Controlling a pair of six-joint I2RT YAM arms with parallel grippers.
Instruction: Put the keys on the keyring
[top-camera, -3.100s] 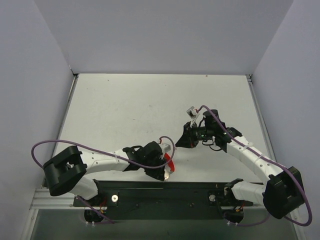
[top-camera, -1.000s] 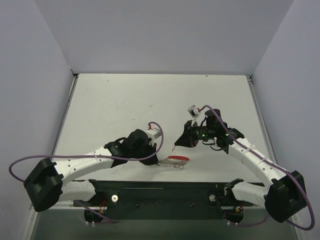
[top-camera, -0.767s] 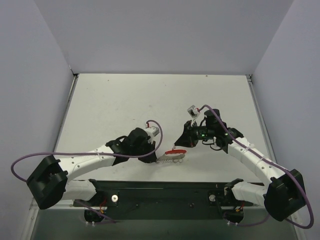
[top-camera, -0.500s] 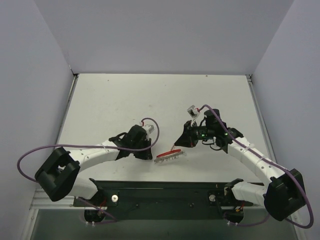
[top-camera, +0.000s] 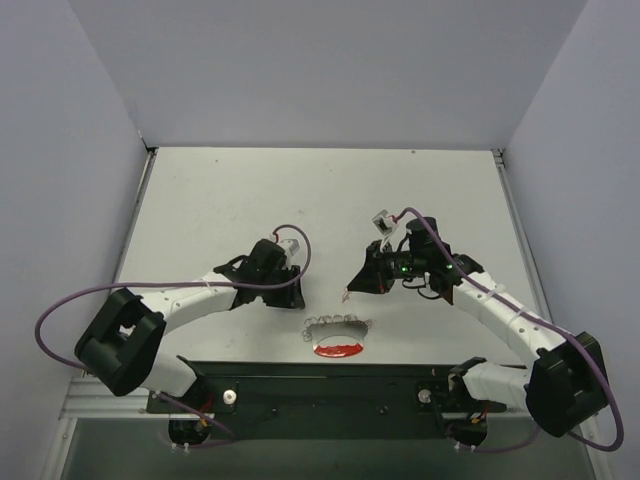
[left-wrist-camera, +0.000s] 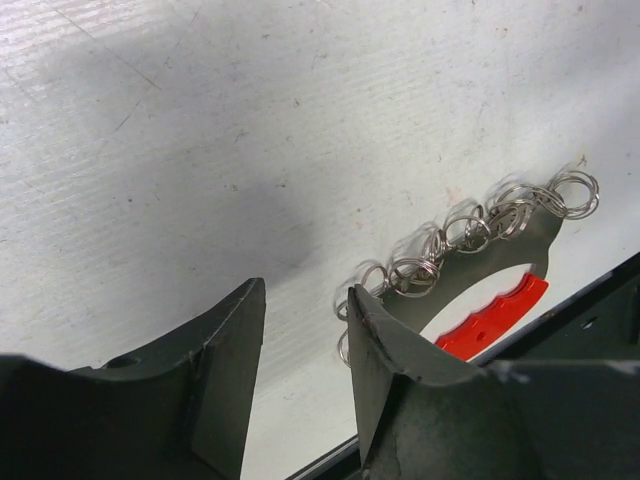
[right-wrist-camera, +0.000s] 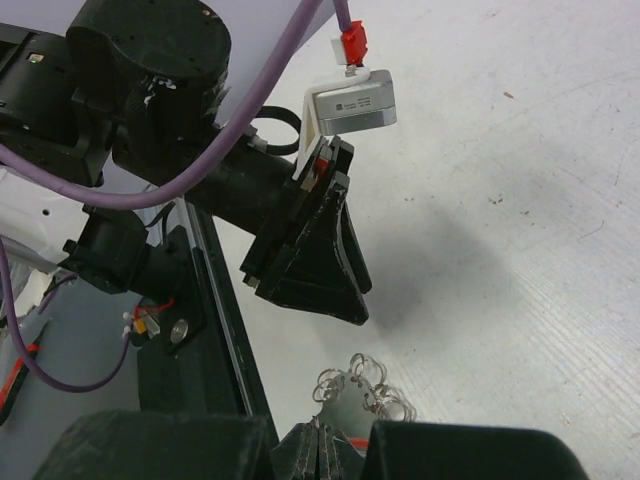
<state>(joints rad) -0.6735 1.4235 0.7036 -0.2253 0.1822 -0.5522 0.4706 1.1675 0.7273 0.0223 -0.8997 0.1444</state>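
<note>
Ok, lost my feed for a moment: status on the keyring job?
Left gripper open, empty. Right gripper shut on the key. Keyring flat on table near the front edge, ungripped. Nothing blocking it.

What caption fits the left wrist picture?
Open jaws hang near the red-and-grey keyring lying on the white table.

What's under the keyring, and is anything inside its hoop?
The keyring lies flat on the table, near its front edge. Inside the hoop only table shows. In the left wrist view a finger of the left pincer covers part of the ring.
</note>
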